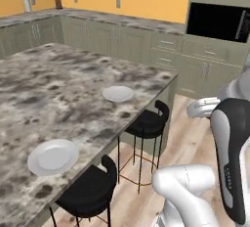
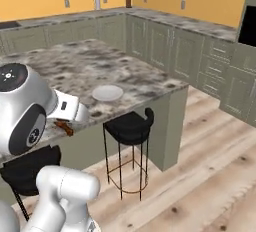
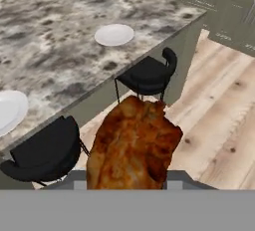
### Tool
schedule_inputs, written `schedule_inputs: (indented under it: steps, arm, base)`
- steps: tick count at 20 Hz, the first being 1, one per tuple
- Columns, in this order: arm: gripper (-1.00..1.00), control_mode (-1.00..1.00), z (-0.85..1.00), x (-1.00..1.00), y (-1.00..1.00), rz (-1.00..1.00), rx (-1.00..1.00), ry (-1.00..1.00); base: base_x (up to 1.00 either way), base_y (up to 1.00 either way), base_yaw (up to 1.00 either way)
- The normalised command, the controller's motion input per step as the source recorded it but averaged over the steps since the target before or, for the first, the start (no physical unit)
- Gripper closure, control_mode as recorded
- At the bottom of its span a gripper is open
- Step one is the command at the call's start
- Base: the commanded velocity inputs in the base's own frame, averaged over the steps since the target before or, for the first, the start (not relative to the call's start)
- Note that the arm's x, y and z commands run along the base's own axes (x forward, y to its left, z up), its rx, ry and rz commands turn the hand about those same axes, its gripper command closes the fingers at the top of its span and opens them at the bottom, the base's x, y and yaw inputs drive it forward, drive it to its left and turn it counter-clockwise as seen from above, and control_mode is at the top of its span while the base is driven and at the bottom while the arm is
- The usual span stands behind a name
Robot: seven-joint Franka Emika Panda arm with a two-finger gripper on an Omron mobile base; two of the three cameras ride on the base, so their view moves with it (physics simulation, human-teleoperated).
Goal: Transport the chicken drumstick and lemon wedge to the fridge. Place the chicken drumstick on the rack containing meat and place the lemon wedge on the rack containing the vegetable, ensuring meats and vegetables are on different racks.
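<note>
The chicken drumstick (image 3: 133, 143), browned and glossy, fills the lower middle of the hand view and sits between the two fingertips. My gripper (image 3: 132, 175) is shut on it. In the right base view the drumstick (image 2: 64, 126) shows as a small brown piece hanging under my hand, with the gripper (image 2: 67, 121) beside the edge of the marble island. The lemon wedge and the fridge are out of view.
The marble island counter (image 1: 58, 79) carries two white plates (image 1: 117, 93) (image 1: 52, 156). Two black stools (image 1: 146, 123) (image 1: 90, 192) stand along its near side. Green cabinets and a wall oven (image 1: 217, 21) line the far wall. Wooden floor (image 2: 200, 166) lies open to the right.
</note>
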Motion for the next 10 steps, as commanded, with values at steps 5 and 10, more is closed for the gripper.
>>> schedule_inputs:
  steps: [5,10]
  arm:
    - [1.0,1.0,0.0,0.0,0.0,0.0,0.0,0.0]
    - [1.0,1.0,0.0,0.0,0.0,0.0,0.0,0.0]
  base:
    - [-0.63,-1.0,-0.14]
    - [-0.08,-1.0,-0.31]
